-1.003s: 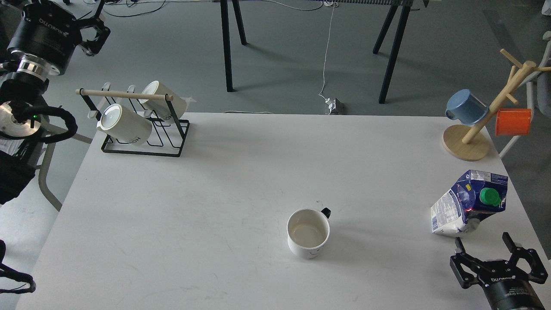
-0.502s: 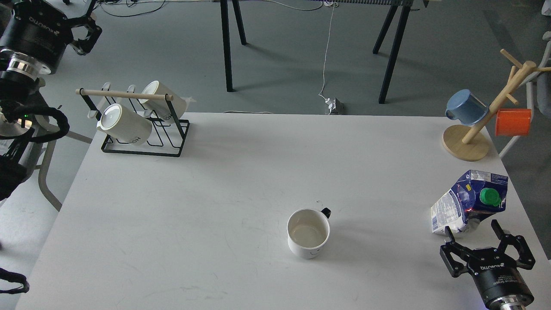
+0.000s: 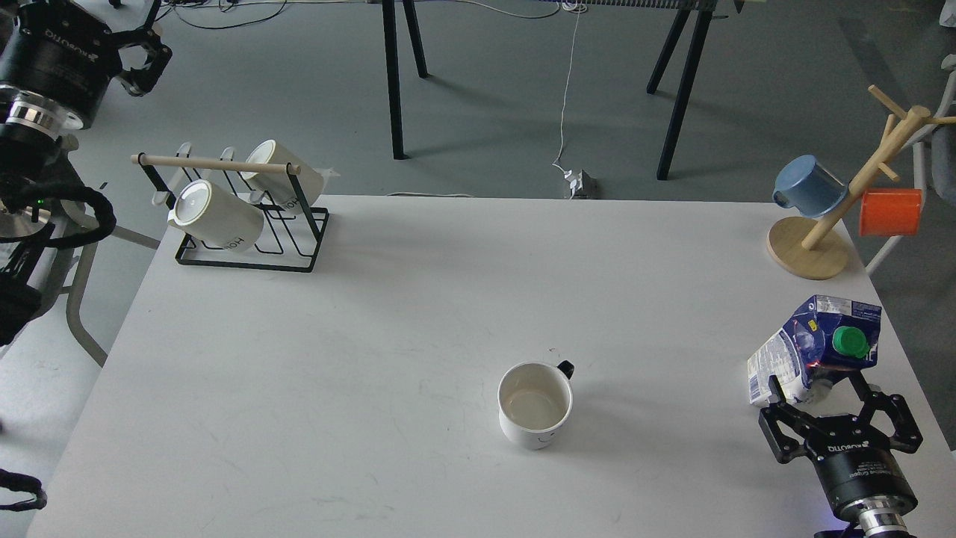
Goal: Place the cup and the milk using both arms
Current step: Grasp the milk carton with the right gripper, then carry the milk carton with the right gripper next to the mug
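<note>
A white cup (image 3: 535, 404) with a dark handle stands upright and empty in the middle front of the white table (image 3: 418, 299). A blue and white milk carton (image 3: 814, 349) with a green cap stands upright near the table's right edge. My right gripper (image 3: 818, 385) is open, its fingers on either side of the carton's near bottom end. My left gripper (image 3: 142, 56) is open and empty, high at the far left, off the table, far from the cup.
A black wire rack (image 3: 243, 224) holding two white mugs stands at the back left. A wooden mug tree (image 3: 829, 224) with a blue and an orange cup stands at the back right. Black table legs stand on the floor behind.
My right gripper has moved forward and a little left, until its open fingers reach the carton's near end. My left arm has stayed almost still.
</note>
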`<control>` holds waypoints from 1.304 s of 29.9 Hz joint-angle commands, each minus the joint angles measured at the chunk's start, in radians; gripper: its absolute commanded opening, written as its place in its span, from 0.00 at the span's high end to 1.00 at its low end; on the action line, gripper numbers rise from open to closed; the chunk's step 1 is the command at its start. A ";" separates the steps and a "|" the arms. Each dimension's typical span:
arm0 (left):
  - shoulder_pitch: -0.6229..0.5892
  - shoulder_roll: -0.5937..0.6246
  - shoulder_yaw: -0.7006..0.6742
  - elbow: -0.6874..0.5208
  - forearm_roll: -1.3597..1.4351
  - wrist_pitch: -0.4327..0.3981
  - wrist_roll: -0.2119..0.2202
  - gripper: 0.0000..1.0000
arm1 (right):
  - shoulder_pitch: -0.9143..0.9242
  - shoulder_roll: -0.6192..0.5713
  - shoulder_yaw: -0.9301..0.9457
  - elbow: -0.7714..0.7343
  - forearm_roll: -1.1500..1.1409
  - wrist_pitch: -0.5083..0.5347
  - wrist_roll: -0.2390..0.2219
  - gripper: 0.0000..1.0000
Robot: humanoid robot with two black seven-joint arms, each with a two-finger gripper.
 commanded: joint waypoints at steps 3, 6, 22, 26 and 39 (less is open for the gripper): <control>0.005 0.005 0.000 0.000 0.000 0.000 -0.003 0.01 | 0.027 0.011 0.001 -0.005 -0.001 0.000 0.002 0.15; -0.003 0.020 0.000 0.001 0.000 0.002 -0.003 0.01 | 0.038 0.011 -0.001 -0.013 -0.002 0.000 0.002 0.22; -0.004 0.033 0.000 0.003 0.000 0.006 -0.006 0.01 | 0.049 0.026 -0.014 -0.019 -0.012 0.000 0.002 0.67; -0.003 0.034 0.000 0.006 0.000 0.014 -0.004 0.01 | 0.047 0.053 -0.017 0.021 -0.042 0.000 0.004 0.68; -0.009 0.031 0.000 0.006 0.002 0.049 -0.001 0.01 | 0.046 0.217 -0.224 0.107 -0.266 0.000 0.002 0.67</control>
